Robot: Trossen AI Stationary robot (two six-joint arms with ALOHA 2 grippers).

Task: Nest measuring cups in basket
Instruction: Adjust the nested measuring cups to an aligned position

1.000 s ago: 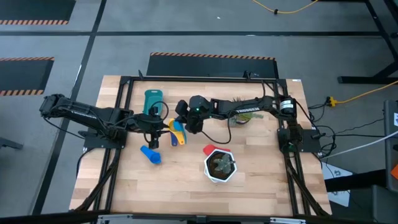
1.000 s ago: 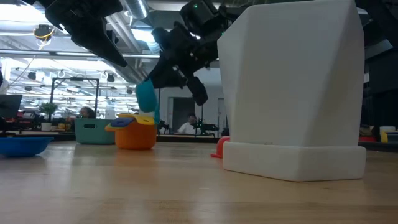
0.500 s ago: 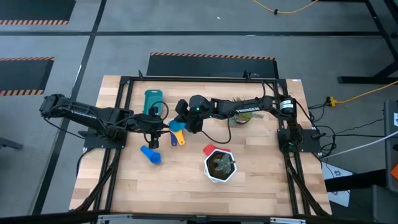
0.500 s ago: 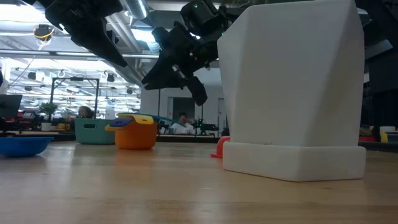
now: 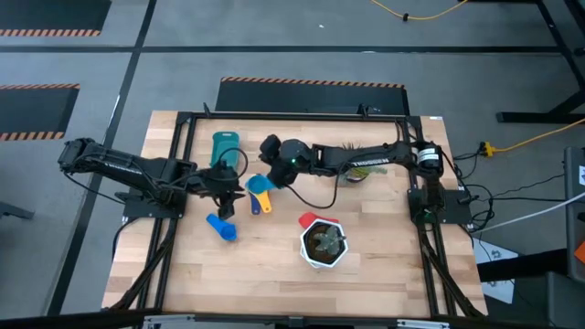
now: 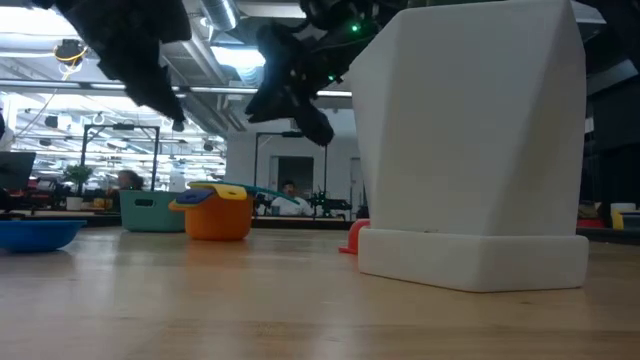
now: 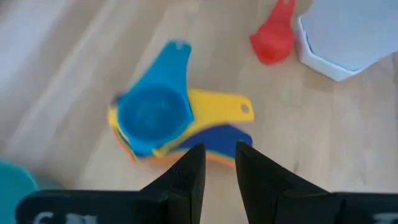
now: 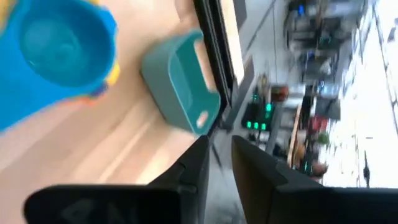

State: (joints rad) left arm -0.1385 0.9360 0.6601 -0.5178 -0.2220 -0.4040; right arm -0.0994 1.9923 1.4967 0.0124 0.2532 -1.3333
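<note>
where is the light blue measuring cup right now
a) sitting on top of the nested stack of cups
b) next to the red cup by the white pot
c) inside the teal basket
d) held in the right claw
a) the light blue cup sits on the yellow and orange stack, and the right claw above it carries nothing.
</note>
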